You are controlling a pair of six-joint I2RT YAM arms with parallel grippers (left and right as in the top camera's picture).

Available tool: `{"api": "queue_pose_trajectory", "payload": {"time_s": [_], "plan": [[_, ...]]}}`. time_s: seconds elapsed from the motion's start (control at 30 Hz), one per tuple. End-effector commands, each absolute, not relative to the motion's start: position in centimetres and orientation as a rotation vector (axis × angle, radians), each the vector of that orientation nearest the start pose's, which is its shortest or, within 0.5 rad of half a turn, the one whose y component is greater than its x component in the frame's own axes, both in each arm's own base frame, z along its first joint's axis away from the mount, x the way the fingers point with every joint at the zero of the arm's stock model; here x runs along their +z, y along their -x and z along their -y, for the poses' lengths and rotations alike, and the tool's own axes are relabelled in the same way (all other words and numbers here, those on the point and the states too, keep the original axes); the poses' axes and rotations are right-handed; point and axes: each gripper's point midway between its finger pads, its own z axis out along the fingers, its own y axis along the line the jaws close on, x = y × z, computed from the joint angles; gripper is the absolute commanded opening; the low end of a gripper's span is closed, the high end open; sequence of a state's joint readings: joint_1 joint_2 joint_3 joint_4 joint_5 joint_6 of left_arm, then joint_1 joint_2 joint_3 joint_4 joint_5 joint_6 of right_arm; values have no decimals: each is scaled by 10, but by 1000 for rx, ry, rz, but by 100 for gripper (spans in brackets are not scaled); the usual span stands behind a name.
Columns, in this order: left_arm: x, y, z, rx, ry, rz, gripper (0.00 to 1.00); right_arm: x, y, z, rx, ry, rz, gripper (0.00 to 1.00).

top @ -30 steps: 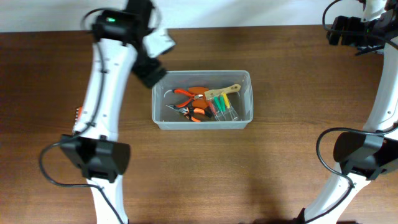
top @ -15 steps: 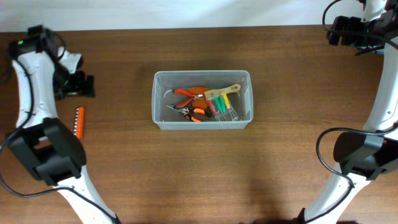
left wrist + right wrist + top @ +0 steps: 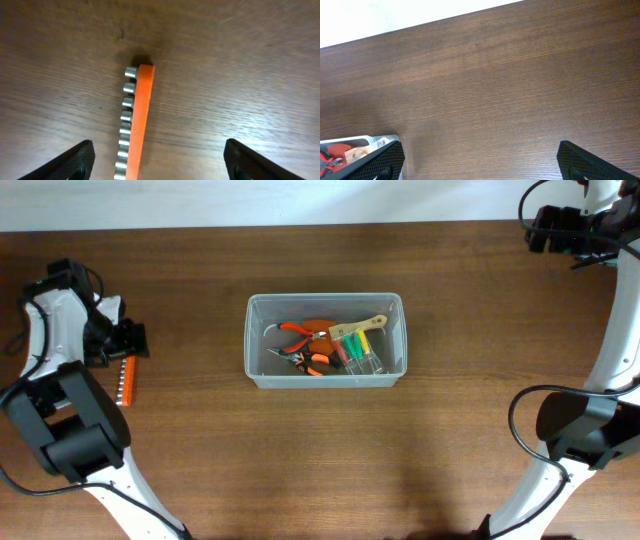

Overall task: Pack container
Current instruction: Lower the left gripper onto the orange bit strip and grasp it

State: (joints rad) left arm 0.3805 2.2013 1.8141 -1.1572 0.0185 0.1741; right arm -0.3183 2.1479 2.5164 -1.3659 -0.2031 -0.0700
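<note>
The container [image 3: 326, 370], a clear plastic bin, stands mid-table holding orange-handled pliers [image 3: 303, 332], a small clear case of coloured bits [image 3: 360, 350] and a wooden-handled tool. Its corner shows in the right wrist view [image 3: 380, 141]. An orange bit rail with metal sockets [image 3: 125, 380] lies on the table at the far left. My left gripper [image 3: 128, 340] is open and hovers over the rail's upper end. In the left wrist view the rail [image 3: 137, 120] lies between the open fingers [image 3: 159, 162]. My right gripper [image 3: 480, 160] is open and empty, raised at the far right back.
The brown wooden table ends at a white wall along the back [image 3: 320, 200]. Both arm bases stand at the front, left [image 3: 75, 440] and right [image 3: 575, 430].
My left arm has swung from above the container far out to the left, then settled lower over the orange rail. The right arm has not moved.
</note>
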Motion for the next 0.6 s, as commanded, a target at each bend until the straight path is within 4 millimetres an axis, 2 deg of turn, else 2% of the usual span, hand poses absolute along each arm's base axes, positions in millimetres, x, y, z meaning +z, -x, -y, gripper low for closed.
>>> {"api": "queue_pose_trajectory", "payload": {"time_s": [0.0, 0.13, 0.27, 0.47, 0.57], "plan": [[26, -389, -160, -6, 362, -3135, 84, 271, -488, 125, 117, -254, -2539, 98], [15, -385, -164, -6, 379, -3130, 84, 271, -488, 125, 118, -254, -2539, 98], [4, -383, -165, -5, 309, -3131, 84, 271, -488, 125, 118, -254, -2539, 98], [-4, -384, -166, 5, 261, -3120, 84, 271, -488, 125, 118, -254, -2539, 98], [-9, -384, -166, 3, 170, -3121, 79, 271, -488, 125, 118, -254, -2539, 98]]}}
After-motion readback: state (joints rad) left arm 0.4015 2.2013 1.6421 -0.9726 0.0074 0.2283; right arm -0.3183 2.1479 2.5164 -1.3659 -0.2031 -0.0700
